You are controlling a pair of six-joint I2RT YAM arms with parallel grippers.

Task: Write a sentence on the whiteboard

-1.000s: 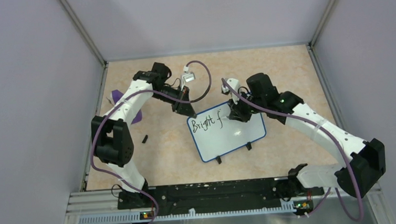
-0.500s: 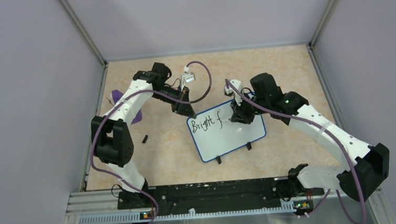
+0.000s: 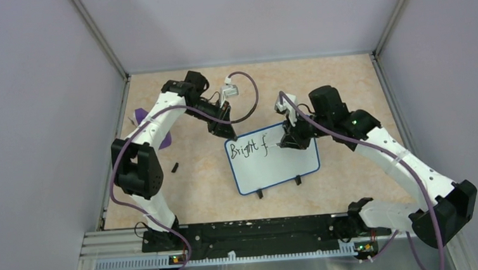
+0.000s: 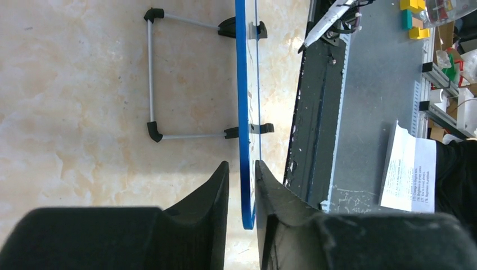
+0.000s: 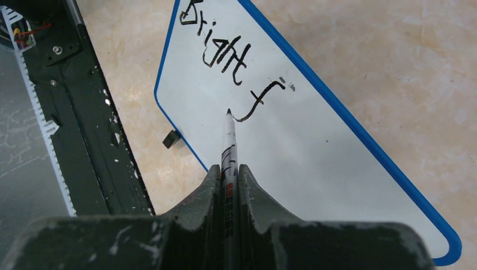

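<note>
Marker (image 5: 229,138) pinched in right claw (image 5: 228,170), whiteboard (image 5: 320,152) just ahead, its edge between left claw's opening fingers. Hard pressure might skid it.

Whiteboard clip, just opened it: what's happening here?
The left gripper is opening around the whiteboard at its far left corner. The right gripper holds a marker, its tip by the foot of the "f". The sentence reads only "Bright f", so the writing is unfinished.

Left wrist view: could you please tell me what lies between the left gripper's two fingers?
The whiteboard, seen edge-on with its blue frame, runs between the fingers of the left gripper; the left wrist view shows it.
</note>
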